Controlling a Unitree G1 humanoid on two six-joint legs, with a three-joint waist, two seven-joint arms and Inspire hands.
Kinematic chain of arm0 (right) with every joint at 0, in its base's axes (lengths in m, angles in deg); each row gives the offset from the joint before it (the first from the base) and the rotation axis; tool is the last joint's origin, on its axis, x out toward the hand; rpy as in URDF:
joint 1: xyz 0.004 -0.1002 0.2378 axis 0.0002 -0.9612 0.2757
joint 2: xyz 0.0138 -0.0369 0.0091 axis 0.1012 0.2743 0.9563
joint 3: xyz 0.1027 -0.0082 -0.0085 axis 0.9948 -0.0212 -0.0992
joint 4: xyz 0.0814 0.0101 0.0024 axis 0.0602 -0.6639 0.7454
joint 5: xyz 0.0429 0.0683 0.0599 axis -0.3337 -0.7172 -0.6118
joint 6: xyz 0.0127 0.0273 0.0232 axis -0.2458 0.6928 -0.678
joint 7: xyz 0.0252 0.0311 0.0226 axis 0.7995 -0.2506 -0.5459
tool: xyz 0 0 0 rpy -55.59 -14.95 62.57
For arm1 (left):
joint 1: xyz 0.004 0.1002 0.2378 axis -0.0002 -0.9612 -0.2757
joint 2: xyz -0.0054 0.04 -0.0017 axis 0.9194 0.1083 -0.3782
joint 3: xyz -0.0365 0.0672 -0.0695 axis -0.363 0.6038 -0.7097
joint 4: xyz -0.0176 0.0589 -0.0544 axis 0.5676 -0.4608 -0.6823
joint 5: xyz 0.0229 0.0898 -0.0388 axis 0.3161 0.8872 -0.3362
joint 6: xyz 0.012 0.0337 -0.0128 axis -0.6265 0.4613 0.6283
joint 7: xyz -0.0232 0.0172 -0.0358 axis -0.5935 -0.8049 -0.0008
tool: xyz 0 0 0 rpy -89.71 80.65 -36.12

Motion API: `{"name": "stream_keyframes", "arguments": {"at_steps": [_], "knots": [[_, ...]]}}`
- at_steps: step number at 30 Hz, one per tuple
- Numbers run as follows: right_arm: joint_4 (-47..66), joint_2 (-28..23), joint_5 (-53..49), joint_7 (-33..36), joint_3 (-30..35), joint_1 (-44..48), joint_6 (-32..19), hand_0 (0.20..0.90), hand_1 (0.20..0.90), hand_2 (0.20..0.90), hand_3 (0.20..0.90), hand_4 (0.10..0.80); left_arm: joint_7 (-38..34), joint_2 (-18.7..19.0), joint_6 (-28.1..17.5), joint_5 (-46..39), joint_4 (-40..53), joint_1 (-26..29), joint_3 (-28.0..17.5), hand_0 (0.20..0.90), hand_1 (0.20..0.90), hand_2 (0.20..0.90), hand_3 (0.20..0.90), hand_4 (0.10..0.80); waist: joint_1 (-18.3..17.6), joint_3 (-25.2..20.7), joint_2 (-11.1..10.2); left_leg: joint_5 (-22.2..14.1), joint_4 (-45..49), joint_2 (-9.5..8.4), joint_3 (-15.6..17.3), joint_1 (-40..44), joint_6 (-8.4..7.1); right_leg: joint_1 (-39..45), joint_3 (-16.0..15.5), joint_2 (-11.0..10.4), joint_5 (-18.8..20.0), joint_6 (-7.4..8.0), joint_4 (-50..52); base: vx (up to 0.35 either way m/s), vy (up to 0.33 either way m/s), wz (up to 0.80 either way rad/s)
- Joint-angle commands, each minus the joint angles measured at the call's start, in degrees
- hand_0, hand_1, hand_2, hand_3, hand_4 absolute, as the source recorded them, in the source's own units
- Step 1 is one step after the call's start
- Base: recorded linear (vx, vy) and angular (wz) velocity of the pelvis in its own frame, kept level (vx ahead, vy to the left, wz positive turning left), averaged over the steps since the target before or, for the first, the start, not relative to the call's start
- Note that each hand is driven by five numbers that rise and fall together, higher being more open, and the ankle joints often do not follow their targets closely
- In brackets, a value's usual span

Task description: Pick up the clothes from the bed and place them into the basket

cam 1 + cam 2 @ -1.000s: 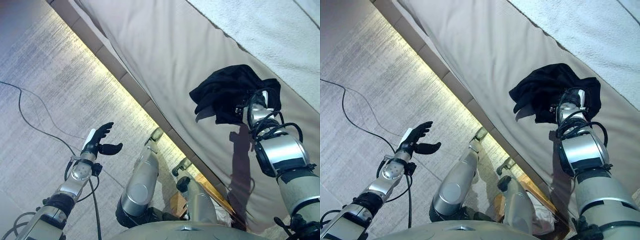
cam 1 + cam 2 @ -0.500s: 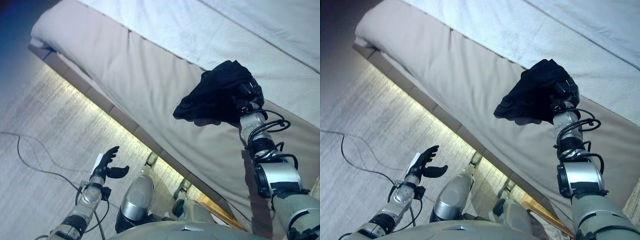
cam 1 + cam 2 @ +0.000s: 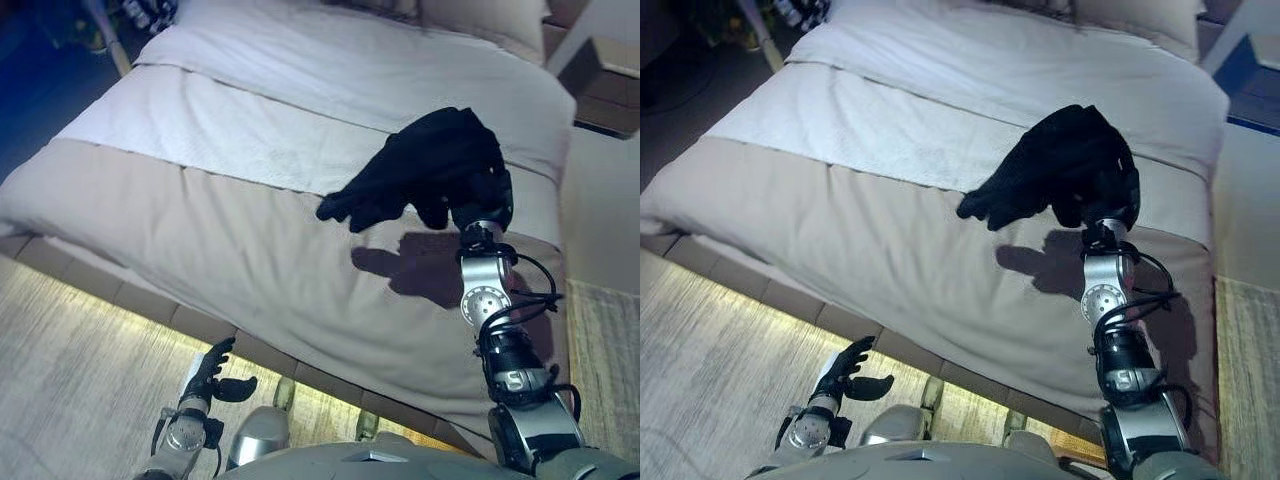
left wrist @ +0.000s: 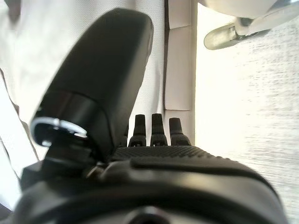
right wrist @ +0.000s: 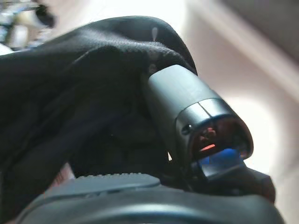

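1. Bed [image 3: 250, 250] with a big tan cover and a white blanket across its middle fills most of the head views, with white pillows [image 3: 480, 15] at its far end.
2. Floor [image 3: 70, 350] of pale wood strips runs along the near side of the bed, with a line of warm light glowing under the bed edge.
3. Black soft cloth [image 3: 420, 170] hangs bunched up in the air above the bed, with a dark shadow on the tan cover below it.
4. Right hand [image 3: 487, 195] is closed tight on the black cloth and holds it up.
5. Left hand [image 3: 210, 375] is in the air by the near edge of the bed, fingers straight and spread, holding nothing.
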Motion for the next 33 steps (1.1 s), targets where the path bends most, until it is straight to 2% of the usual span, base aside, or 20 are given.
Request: {"name": "stream_keyframes", "arguments": {"at_steps": [1, 7, 8, 9, 11, 12, 14, 15, 17, 18, 19, 20, 22, 23, 25, 28, 30, 31, 33], "knots": [[11.66, -3.32, 4.42, -4.12, 4.45, 1.81, -9.85, 0.300, 0.300, 0.300, 0.200, 0.100, 0.57, 1.20, -1.19, 2.68, -2.29, 0.70, 0.64, 0.900, 0.900, 0.900, 0.900, 0.800, -1.28, -7.31, 1.05, -4.89, 0.32, -0.15, 3.66, 1.93, 3.37, -1.99, 2.09, -0.33, 1.42, 2.77, 6.43, -0.023, 0.116, -0.27], [19.48, -4.03, 8.49, -2.27, 6.94, -2.87, -13.16, 0.300, 0.300, 0.300, 0.200, 0.100, 3.17, 1.46, 0.04, 4.84, -0.34, 1.87, 2.54, 0.900, 0.900, 0.900, 0.900, 0.800, -4.94, -6.69, 1.22, -6.18, 0.16, -1.00, 5.82, 2.52, 4.53, -4.99, 4.57, -2.65, 4.98, 4.94, 8.02, -0.035, 0.082, -0.25], [20.39, -4.10, 8.45, -2.15, 7.28, -3.48, -13.52, 0.300, 0.300, 0.300, 0.200, 0.100, 3.53, 1.56, -0.11, 5.61, -0.12, 2.10, 2.85, 0.900, 0.900, 0.900, 0.900, 0.800, -5.45, -6.46, 1.26, -6.48, 0.09, -1.18, 6.30, 2.56, 4.63, -5.79, 4.65, -3.31, 6.06, 5.36, 7.96, -0.100, 0.045, -0.40], [21.19, -4.35, 8.91, -1.71, 7.69, -4.22, -13.87, 0.300, 0.300, 0.300, 0.200, 0.100, 3.59, 2.08, 0.05, 6.25, 0.56, 2.47, 3.25, 0.900, 0.900, 0.900, 0.900, 0.800, -6.37, -5.91, 1.24, -7.19, 0.04, -1.47, 7.25, 2.75, 4.61, -8.21, 4.24, -4.59, 9.26, 6.39, 8.77, -0.133, 0.057, -0.50], [20.50, -4.17, 8.16, -2.18, 7.51, -4.22, -13.92, 0.300, 0.300, 0.300, 0.200, 0.100, 3.21, 2.84, 0.58, 5.48, 1.55, 2.02, 2.02, 0.900, 0.900, 0.900, 0.900, 0.800, -5.76, -5.54, 1.80, -7.12, 0.05, -0.81, 11.06, 3.04, 4.37, -10.23, -2.35, -5.92, 10.42, 7.26, 13.05, -0.156, 0.069, -0.70], [20.40, -4.06, 7.66, -2.68, 7.21, -4.03, -13.63, 0.300, 0.300, 0.300, 0.200, 0.100, 2.92, 3.07, 0.81, 4.79, 1.60, 2.03, 1.62, 0.900, 0.900, 0.900, 0.900, 0.800, -5.54, -5.50, 2.14, -6.76, 0.15, -0.48, 12.15, 2.84, 4.39, -10.24, -4.00, -6.12, 10.16, 7.16, 14.53, -0.202, 0.069, -0.96], [20.21, -4.14, 6.81, -3.11, 6.31, -3.48, -13.97, 0.300, 0.300, 0.300, 0.200, 0.100, 2.33, 3.79, 0.46, 3.53, 1.75, 2.18, 1.04, 0.900, 0.900, 0.900, 0.900, 0.800, -4.40, -5.28, 3.38, -5.82, 0.73, 0.76, 15.82, 1.90, 4.56, -9.75, -7.90, -6.98, 8.35, 6.03, 18.87, -0.266, 0.066, -1.14], [20.54, -4.09, 6.91, -2.92, 5.87, -3.51, -14.28, 0.300, 0.300, 0.300, 0.200, 0.100, 1.88, 4.06, 0.39, 2.73, 1.89, 2.26, 1.14, 0.900, 0.900, 0.900, 0.900, 0.800, -3.65, -5.22, 4.12, -5.45, 1.39, 1.39, 18.08, 0.94, 4.92, -8.59, -9.51, -7.28, 6.45, 4.88, 21.30, -0.264, 0.072, -1.45], [20.24, -2.90, 7.56, -3.64, 5.69, -3.98, -14.97, 0.300, 0.300, 0.300, 0.200, 0.100, 1.62, 4.13, 0.09, 1.43, 0.97, 2.33, 0.62, 0.900, 0.900, 0.900, 0.900, 0.800, -2.15, -5.50, 4.89, -5.99, 3.75, 1.76, 22.49, -1.42, 5.49, -6.02, -12.27, -8.46, 3.24, 3.70, 24.10, -0.261, 0.054, -1.48], [19.97, -2.54, 8.14, -3.74, 5.48, -4.06, -15.25, 0.300, 0.300, 0.300, 0.200, 0.100, 1.62, 4.00, 0.12, 1.36, 0.72, 2.11, 0.09, 0.900, 0.900, 0.900, 0.900, 0.800, -1.36, -5.70, 4.81, -6.11, 4.41, 1.79, 24.31, -2.09, 5.60, -4.56, -14.02, -9.30, 3.03, 3.73, 23.67, -0.151, -0.007, -1.34], [19.83, -2.18, 8.72, -3.59, 4.99, -4.00, -15.20, 0.300, 0.300, 0.300, 0.200, 0.100, 1.55, 3.80, 0.14, 1.55, 0.42, 1.84, -0.36, 0.900, 0.900, 0.900, 0.900, 0.800, -0.48, -6.02, 4.49, -7.35, 4.60, 1.40, 24.70, -1.94, 5.52, -2.54, -14.98, -10.32, 2.31, 4.95, 23.18, -0.113, -0.078, -1.34], [20.06, -1.53, 9.62, -2.90, 4.20, -3.81, -14.87, 0.300, 0.300, 0.300, 0.200, 0.100, 1.51, 3.46, 0.19, 2.09, 0.12, 1.60, -0.63, 0.900, 0.900, 0.900, 0.900, 0.800, 0.55, -6.22, 4.06, -7.13, 4.96, 1.51, 26.46, -2.65, 5.60, -0.23, -17.25, -10.93, 2.53, 5.16, 21.36, -0.074, -0.087, -1.13], [20.90, -0.86, 12.10, -0.74, 3.07, -3.53, -14.51, 0.300, 0.300, 0.300, 0.200, 0.100, 1.15, 2.99, 0.21, 2.16, -0.18, 1.45, -0.83, 0.900, 0.900, 0.900, 0.900, 0.800, 1.69, -6.37, 3.49, -6.63, 5.27, 2.03, 28.59, -3.24, 5.38, 2.73, -19.50, -10.18, 1.94, 5.04, 17.58, -0.144, -0.147, -1.01], [21.75, -0.28, 13.34, 0.05, 2.05, -3.37, -14.28, 0.300, 0.300, 0.300, 0.200, 0.100, 0.64, 2.59, 0.25, 2.11, -0.20, 1.33, -0.85, 0.900, 0.900, 0.900, 0.900, 0.800, 2.37, -6.42, 3.08, -6.06, 5.56, 2.68, 29.99, -3.77, 4.92, 4.54, -20.76, -8.77, 0.87, 4.52, 13.98, -0.169, -0.261, -1.23], [23.14, 0.52, 15.72, 2.38, 1.31, -4.43, -14.38, 0.300, 0.300, 0.300, 0.200, 0.100, 0.03, 1.87, 0.23, 2.71, -0.41, 1.11, -0.75, 0.900, 0.900, 0.900, 0.900, 0.800, 2.72, -6.56, 2.54, -4.84, 6.42, 3.83, 31.16, -5.02, 3.48, 6.23, -20.20, -5.58, -1.13, 3.94, 8.64, -0.103, -0.270, -1.00], [25.14, -1.04, 19.36, 5.38, 1.27, -6.93, -15.50, 0.300, 0.300, 0.300, 0.200, 0.100, 1.23, 0.61, -0.90, 2.41, 0.44, 1.17, -1.02, 0.900, 0.900, 0.900, 0.900, 0.800, 1.62, -6.18, 2.29, -3.02, 6.66, 5.36, 31.15, -5.16, 1.86, 5.84, -19.09, -3.65, -1.71, 3.24, 5.99, -0.095, -0.169, -0.81], [25.77, -1.97, 20.05, 6.28, 1.93, -8.08, -16.36, 0.300, 0.300, 0.300, 0.200, 0.100, 1.77, 0.11, -1.58, 1.81, 0.94, 1.06, -1.00, 0.900, 0.900, 0.900, 0.900, 0.800, 0.98, -5.93, 2.28, -2.90, 7.66, 6.17, 31.09, -5.31, 1.39, 5.56, -18.95, -2.74, -2.83, 2.70, 5.34, -0.099, -0.150, -0.23], [25.53, -2.85, 20.75, 7.62, 2.65, -8.34, -17.33, 0.300, 0.300, 0.300, 0.200, 0.100, 1.78, -0.36, -1.48, 1.73, 1.48, 0.74, -0.91, 0.900, 0.900, 0.900, 0.900, 0.800, 0.59, -5.43, 1.89, -3.77, 10.72, 6.73, 30.06, -6.01, 0.94, 5.06, -18.53, -2.44, -3.03, 1.92, 5.34, -0.057, -0.126, -0.20], [25.19, -3.40, 22.44, 9.47, 3.11, -8.00, -18.04, 0.300, 0.300, 0.300, 0.200, 0.100, 2.02, -0.74, -1.78, 1.94, 1.24, 0.35, -1.06, 0.900, 0.900, 0.900, 0.900, 0.800, 0.64, -4.72, 1.47, -4.76, 13.93, 7.11, 26.93, -7.31, 0.15, 4.59, -17.43, -2.40, -2.92, 1.30, 5.44, -0.016, -0.049, -0.17]]}}
